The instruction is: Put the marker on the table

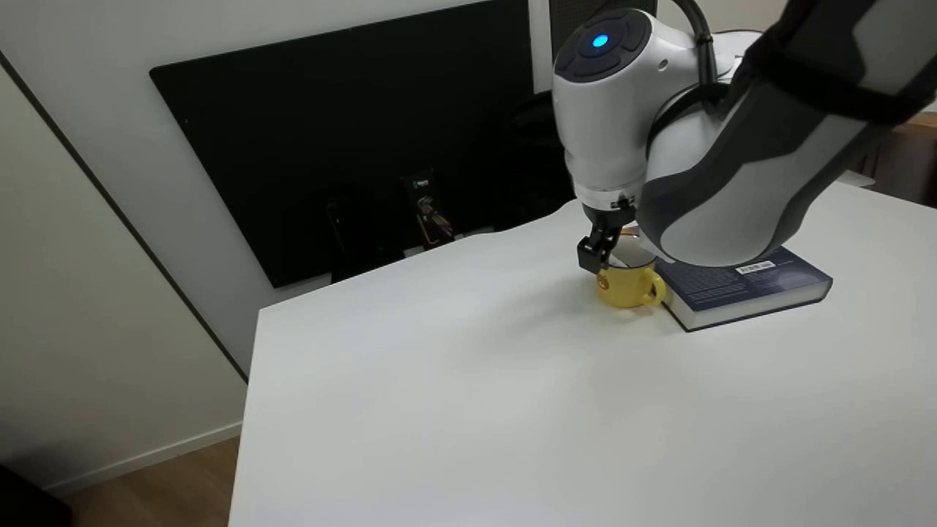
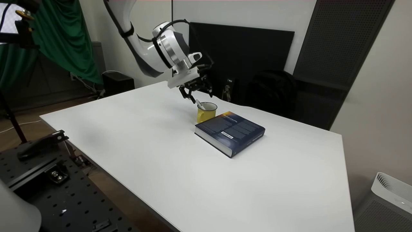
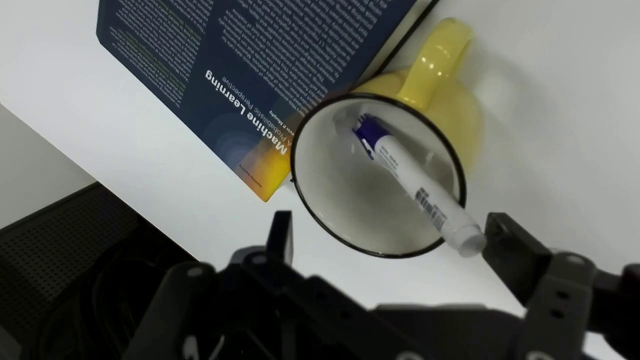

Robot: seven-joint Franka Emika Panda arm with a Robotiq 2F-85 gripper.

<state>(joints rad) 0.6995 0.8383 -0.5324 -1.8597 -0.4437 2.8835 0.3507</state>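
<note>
The marker is white with a purple-blue cap. It leans inside the yellow mug, cap end down, its white end sticking out over the rim. It also shows in an exterior view. The mug stands upright on the white table, which fills much of both exterior views. My gripper is open above the mug, with nothing held. In the wrist view the right finger is close beside the marker's white end; I cannot tell whether they touch. The left finger is well apart from it.
A thick dark blue book lies flat right beside the mug, and also shows in an exterior view. A black panel and dark items stand behind the table's far edge. A black perforated platform adjoins the near side.
</note>
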